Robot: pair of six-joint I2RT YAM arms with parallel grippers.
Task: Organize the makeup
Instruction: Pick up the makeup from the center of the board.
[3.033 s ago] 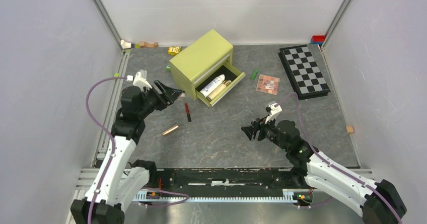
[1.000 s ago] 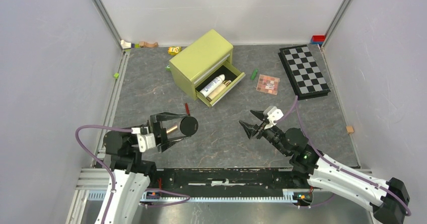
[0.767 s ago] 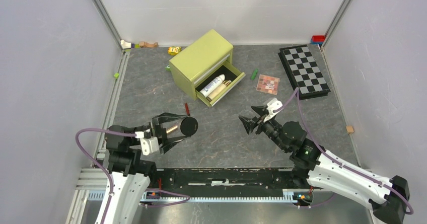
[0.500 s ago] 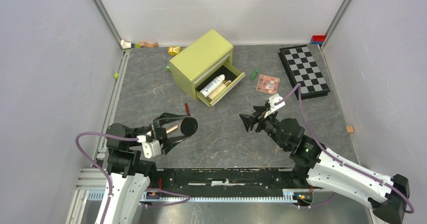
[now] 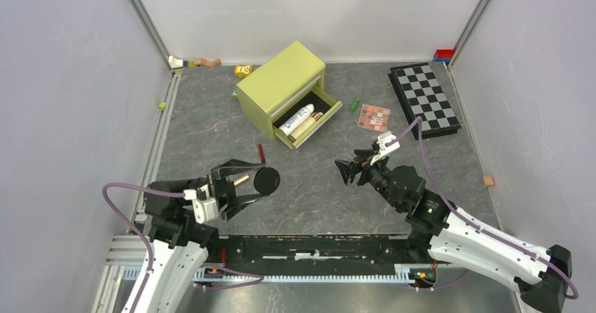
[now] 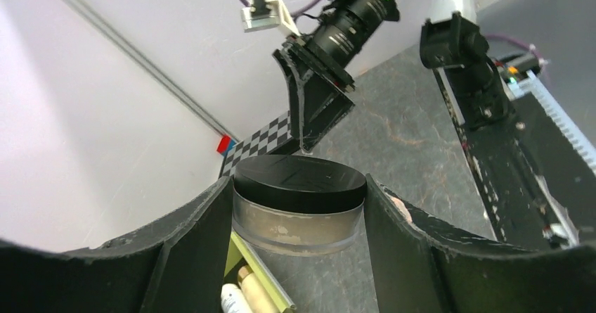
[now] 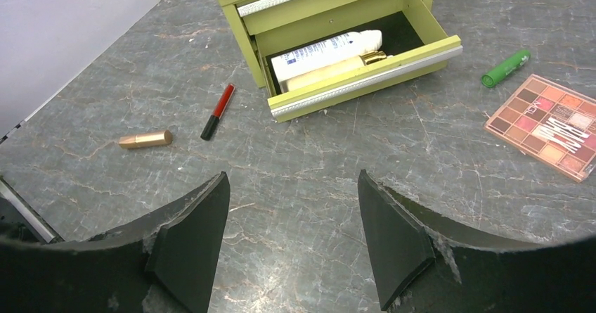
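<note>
Tabletop (image 5: 211, 123) is the biggest thing, grey like stone, with white walls round it. Two arms reach in from the near edge. Past the middle sits a yellow-green box (image 5: 281, 81), and its bottom drawer (image 5: 321, 124) is pulled out. A black-and-white chequered board (image 5: 424, 99) lies at the far right, well apart from the box.

The left gripper (image 5: 256, 181) is over the near left part of the table. Its jaws are pinching a round compact (image 6: 299, 193) with a black lid and a tan side, one finger on each side of it. The right gripper (image 7: 292, 179) is near the middle of the table, pointing at the drawer. Its jaws are spread wide with nothing between them.

A pink-brown palette (image 7: 548, 124) lies flat on the table between the drawer and the board. Inside the drawer lies a white bottle (image 7: 327, 49), with a tan tube (image 7: 330, 72) touching it on the front side. A green stick (image 7: 505, 67) lies on the table just beside the drawer's right end, near the palette. A red-black pencil (image 7: 218, 111) lies on the table near the box, to the left of the drawer. A rose-gold tube (image 7: 145, 140) lies a bit nearer to the arms than the pencil, apart from it. Some small toy blocks (image 5: 244, 70) sit at the far edge behind the box.
</note>
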